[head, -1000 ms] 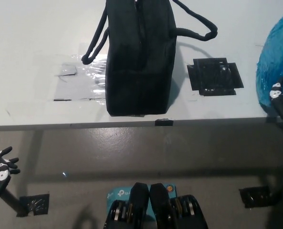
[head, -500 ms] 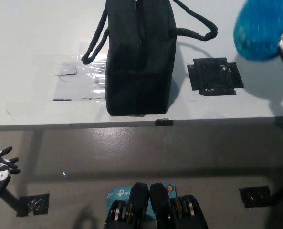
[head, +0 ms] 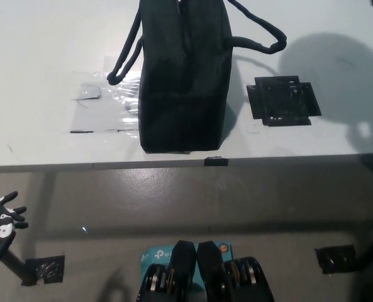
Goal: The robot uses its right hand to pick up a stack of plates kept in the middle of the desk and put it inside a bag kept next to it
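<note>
- A black bag [head: 185,75] is seen standing upright on the pale desk [head: 35,50], near its front edge, with one handle [head: 124,53] looped out to the left and another [head: 258,34] to the right.
- Just right of the bag, a black taped square [head: 283,100] is marked on the desk; nothing rests on it.
- Beside the bag's left side, a patch of clear tape [head: 104,104] is stuck to the surface.
- The stack of plates is not found anywhere in view, neither on the desk nor visibly in the bag, whose opening is cut off at the top edge.
- The right hand is not shown; only a large soft shadow [head: 337,69] is cast on the desk at upper right, so its grip cannot be judged.
- The left hand [head: 0,217] is rested low at the lower left, off the desk, fingers spread and nothing held.
- The pick-up is judged likely done, since the plates are off the desk; placement into the bag is not confirmed and is judged still to be completed.
</note>
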Controlling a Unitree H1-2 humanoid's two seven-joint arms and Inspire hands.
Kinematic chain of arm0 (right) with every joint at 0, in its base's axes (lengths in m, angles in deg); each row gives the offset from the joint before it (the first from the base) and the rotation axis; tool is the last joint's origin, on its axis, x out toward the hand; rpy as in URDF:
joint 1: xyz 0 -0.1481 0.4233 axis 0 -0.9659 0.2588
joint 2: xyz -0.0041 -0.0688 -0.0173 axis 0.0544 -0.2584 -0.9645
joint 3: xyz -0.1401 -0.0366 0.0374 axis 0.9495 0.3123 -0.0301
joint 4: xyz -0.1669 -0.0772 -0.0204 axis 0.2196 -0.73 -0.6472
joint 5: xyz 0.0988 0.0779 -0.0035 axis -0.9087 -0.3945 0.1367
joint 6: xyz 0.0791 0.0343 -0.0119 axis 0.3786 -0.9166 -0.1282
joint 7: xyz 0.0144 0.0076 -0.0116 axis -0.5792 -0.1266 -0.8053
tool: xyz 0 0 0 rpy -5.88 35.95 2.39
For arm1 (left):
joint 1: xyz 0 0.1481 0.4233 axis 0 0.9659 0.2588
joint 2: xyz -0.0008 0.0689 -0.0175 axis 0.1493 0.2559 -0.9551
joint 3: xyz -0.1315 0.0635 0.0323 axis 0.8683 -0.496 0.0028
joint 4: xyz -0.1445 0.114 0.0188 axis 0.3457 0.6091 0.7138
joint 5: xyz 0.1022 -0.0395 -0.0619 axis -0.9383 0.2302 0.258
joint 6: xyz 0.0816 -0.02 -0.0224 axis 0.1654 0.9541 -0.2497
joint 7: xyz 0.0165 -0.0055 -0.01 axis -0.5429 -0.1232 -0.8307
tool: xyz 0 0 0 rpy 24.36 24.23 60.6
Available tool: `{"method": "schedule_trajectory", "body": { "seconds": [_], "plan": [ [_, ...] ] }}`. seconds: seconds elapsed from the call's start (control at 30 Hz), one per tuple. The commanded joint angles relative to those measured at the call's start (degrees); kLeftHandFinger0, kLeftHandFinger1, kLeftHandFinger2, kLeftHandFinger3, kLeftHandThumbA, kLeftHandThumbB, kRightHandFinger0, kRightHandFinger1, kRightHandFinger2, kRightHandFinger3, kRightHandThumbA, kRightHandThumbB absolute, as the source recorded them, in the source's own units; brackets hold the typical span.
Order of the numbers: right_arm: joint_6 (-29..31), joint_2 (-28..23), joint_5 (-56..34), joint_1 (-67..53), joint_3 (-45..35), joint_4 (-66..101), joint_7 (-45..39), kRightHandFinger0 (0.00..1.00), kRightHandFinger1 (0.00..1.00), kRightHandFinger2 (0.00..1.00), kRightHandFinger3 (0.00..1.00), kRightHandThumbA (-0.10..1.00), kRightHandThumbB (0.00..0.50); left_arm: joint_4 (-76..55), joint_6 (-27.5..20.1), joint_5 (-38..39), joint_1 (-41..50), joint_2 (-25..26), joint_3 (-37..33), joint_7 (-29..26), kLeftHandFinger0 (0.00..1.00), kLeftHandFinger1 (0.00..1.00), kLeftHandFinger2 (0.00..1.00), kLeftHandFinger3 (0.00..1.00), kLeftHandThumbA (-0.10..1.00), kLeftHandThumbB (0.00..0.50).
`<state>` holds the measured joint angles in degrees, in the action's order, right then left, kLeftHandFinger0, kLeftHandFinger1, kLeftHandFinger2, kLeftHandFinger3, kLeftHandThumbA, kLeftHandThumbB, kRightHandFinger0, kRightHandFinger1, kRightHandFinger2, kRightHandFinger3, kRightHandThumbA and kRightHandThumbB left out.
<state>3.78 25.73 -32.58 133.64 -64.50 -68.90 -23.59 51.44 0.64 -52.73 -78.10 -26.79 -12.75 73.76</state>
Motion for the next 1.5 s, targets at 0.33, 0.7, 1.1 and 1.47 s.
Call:
{"method": "schedule_trajectory", "body": {
  "seconds": [0.33, 0.7, 1.1, 1.47],
  "plan": [
    [-2.92, 3.71, 4.82, 2.72, 11.45, -0.35, -0.01, 0.00, 0.00, 0.10, 0.00, -0.10, 0.269, -2.40, -0.92, -0.85, -0.30, 2.04, -0.63, 1.00, 0.63, 0.74, 0.86, 1.00, -0.10, 0.043],
    [-0.15, 4.92, 7.73, 1.25, 13.99, -5.42, 2.21, 0.00, 0.00, 0.01, 0.01, -0.10, 0.268, -2.37, -1.75, -0.78, -0.55, 2.27, -1.34, 1.35, 0.62, 0.73, 0.84, 1.00, -0.10, 0.048],
    [7.11, 4.67, 13.37, -2.13, 16.50, -7.10, 4.78, 0.00, 0.00, 0.03, 0.00, -0.10, 0.226, -1.98, -2.46, -0.44, -0.67, 2.49, -1.54, 1.99, 0.61, 0.71, 0.82, 0.99, -0.10, 0.059],
    [6.84, 11.42, 16.54, -5.27, 20.99, -11.41, 6.63, 0.00, 0.00, 0.16, 0.00, -0.10, 0.271, -2.22, -2.38, -0.57, -0.84, 2.55, -2.16, 2.22, 0.58, 0.70, 0.81, 1.00, -0.10, 0.051]
  ]
}}
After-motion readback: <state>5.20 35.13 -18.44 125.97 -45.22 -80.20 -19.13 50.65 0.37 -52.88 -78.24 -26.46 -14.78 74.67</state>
